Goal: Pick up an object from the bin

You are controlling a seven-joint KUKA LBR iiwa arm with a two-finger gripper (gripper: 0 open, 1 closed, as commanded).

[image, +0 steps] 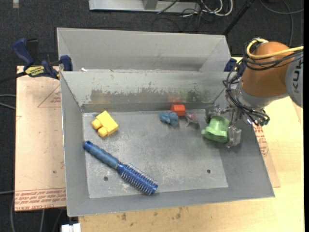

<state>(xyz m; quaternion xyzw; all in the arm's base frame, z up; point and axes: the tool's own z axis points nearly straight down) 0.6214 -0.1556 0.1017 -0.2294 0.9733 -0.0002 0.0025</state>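
Note:
My gripper (223, 126) is at the right side of the bin, over the foot of its right wall. A light green, rounded plastic thing (216, 128) sits between its two metal fingers (235, 136), which are shut on it. Just to the left, near the back wall, lie a small grey-red piece (192, 120), an orange block (178, 109) and a small blue lump (169, 119).
A yellow block (105, 123) lies at the back left of the bin floor. A blue hairbrush (120, 168) lies slanted across the front left. The arm with its orange cover and cables hangs above the bin's right rim.

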